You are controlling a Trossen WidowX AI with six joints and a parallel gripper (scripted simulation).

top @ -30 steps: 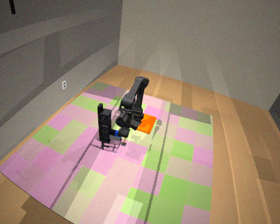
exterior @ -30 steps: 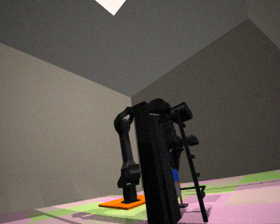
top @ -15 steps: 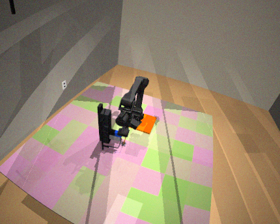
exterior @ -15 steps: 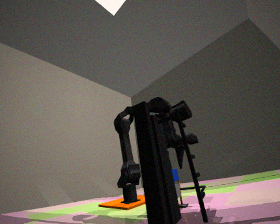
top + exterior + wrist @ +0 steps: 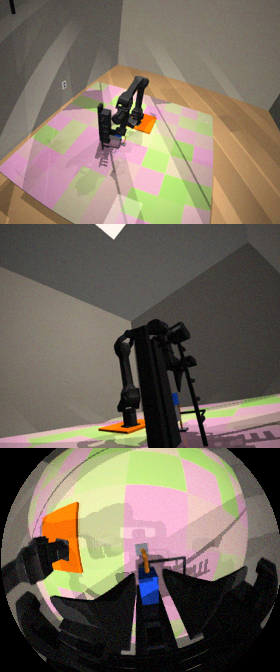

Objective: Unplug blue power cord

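Pincer: the pincer (image 5: pixel 149 578) points down at the mat. Its two dark fingers are a little way apart, not wide, and they do not squeeze anything.
Plug: the blue plug (image 5: pixel 150 593) sits just below the fingertips. A small orange bit sticks out of its far end. From the top it shows as a small blue spot (image 5: pixel 117 135) low down beside the strip.
Power strip: the power strip (image 5: pixel 105 125) is a tall black bar that stands up on end on the mat. From the side view it (image 5: pixel 153 387) fills the middle and hides part of the arm.
Plug and strip: the blue plug (image 5: pixel 175 398) shows just beside the strip's right edge. I cannot tell if they touch.
Cord: I cannot pick it out for sure.
Arm: the black arm (image 5: pixel 130 98) bends up and over, then reaches down next to the strip.
Base: the arm stands on an orange plate (image 5: pixel 145 124).
Bench: a mat of pink and green squares (image 5: pixel 163 182) lies on a wooden floor (image 5: pixel 241 130).
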